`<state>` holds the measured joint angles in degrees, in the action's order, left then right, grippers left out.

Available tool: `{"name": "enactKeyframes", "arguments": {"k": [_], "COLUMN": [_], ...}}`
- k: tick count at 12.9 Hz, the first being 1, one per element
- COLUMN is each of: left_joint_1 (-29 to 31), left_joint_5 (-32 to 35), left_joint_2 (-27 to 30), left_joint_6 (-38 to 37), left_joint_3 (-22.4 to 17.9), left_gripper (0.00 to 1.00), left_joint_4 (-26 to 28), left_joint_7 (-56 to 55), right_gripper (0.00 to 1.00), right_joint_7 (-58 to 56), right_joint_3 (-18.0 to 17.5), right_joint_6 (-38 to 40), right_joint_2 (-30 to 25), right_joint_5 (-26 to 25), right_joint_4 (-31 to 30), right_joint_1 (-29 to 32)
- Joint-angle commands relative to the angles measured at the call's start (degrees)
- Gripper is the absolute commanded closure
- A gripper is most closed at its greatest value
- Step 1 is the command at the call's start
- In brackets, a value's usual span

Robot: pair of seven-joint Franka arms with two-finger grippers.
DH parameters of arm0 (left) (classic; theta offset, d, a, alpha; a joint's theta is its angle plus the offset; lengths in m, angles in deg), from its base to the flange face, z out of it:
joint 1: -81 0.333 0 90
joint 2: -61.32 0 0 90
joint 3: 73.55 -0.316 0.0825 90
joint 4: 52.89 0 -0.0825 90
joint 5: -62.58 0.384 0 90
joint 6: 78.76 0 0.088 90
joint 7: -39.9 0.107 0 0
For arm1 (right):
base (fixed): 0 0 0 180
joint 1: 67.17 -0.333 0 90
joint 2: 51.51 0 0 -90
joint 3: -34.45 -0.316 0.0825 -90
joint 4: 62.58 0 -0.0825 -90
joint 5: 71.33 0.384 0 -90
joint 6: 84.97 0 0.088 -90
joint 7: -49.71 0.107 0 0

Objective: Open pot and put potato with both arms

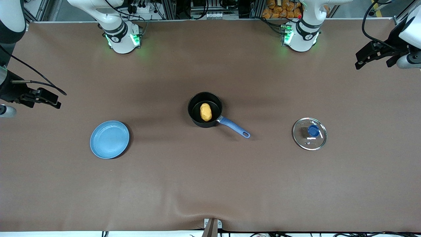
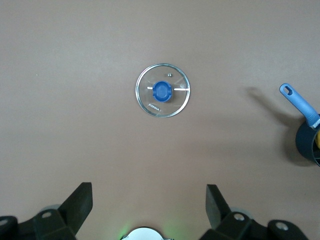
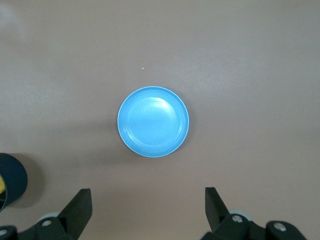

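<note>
While the pot stands uncovered near the middle of the brown table, the potato is seen lying inside it, on the black base. The pot's blue handle is angled toward the front camera and toward the left arm's end of the table, its loop hole at the tip.

A glass lid with a blue knob is laid flat on the table, well apart from the pot, toward the left arm's end. A light-blue plate is set toward the right arm's end, also well apart from the pot, and nothing is carried on it. Lid and plate are both placed slightly nearer the front camera than the pot.

The left gripper is held up in the air over the left arm's end of the table, with the lid below it in the left wrist view; its 2 fingers are spread wide and nothing is gripped. The right gripper is held over the right arm's end, with the plate beneath it in the right wrist view; its 2 fingers are likewise parted and nothing is carried.
</note>
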<state>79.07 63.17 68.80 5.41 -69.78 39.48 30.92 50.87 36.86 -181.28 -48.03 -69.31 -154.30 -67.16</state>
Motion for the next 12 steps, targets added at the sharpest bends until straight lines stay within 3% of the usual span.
{"name": "enactKeyframes", "arguments": {"k": [1, 12], "left_joint_1": [-0.09, -0.27], "left_joint_5": [-0.06, -0.06], "left_joint_2": [0.61, -1.33], "left_joint_6": [0.91, 4.17], "left_joint_3": [0.18, 0.18], "left_gripper": [0.0, 0.0], "left_joint_4": [0.88, 2.29], "left_joint_7": [0.72, 0.72], "right_gripper": [0.0, 0.0], "right_joint_7": [0.25, 0.69], "right_joint_3": [-1.44, -1.44], "right_joint_6": [0.6, 2.35], "right_joint_2": [-0.4, -0.31], "right_joint_5": [-0.79, 0.17], "right_joint_4": [2.16, 6.29], "right_joint_1": [1.75, 2.18]}}
